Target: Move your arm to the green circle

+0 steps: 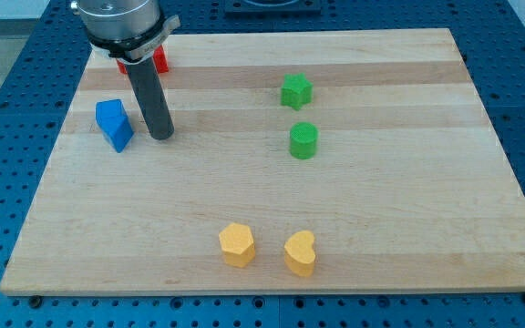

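Worktop (408, 228): pale wooden board carrying all the blocks; no containers on it.
My tip (162, 137): far left, just right of the blue block (114, 124); a plain rod, no gripper fitted.
Green circle (303, 141): right of centre, well apart from my tip.
Green star-like block (295, 91): just beyond the circle.
Red block (159, 61): far left, partly hidden behind the rod.
Yellow hexagon (237, 244), yellow heart (300, 253): near edge, side by side.
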Controlling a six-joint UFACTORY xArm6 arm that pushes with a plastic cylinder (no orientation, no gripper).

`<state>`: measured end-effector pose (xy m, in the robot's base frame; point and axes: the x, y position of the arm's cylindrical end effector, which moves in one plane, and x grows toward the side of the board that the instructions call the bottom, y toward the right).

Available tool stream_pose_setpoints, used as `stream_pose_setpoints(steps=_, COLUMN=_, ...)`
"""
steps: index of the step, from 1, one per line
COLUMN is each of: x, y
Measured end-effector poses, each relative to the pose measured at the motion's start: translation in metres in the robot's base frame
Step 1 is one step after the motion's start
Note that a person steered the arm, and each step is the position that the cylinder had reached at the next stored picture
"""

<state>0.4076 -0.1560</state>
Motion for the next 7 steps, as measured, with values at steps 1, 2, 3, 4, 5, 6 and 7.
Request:
stream_pose_setpoints(steps=1, x=-0.001, y=0.000)
stream_pose_setpoints(steps=2, x=-0.001, y=0.000)
stream_pose_setpoints(steps=3, x=-0.001, y=0.000)
stream_pose_setpoints(steps=4, x=-0.003, y=0.001)
stream_pose_setpoints(steps=5, x=-0.004, y=0.068)
stream_pose_setpoints(steps=6, x=-0.004, y=0.110)
stream_pose_setpoints(steps=7, x=0.009, y=0.098)
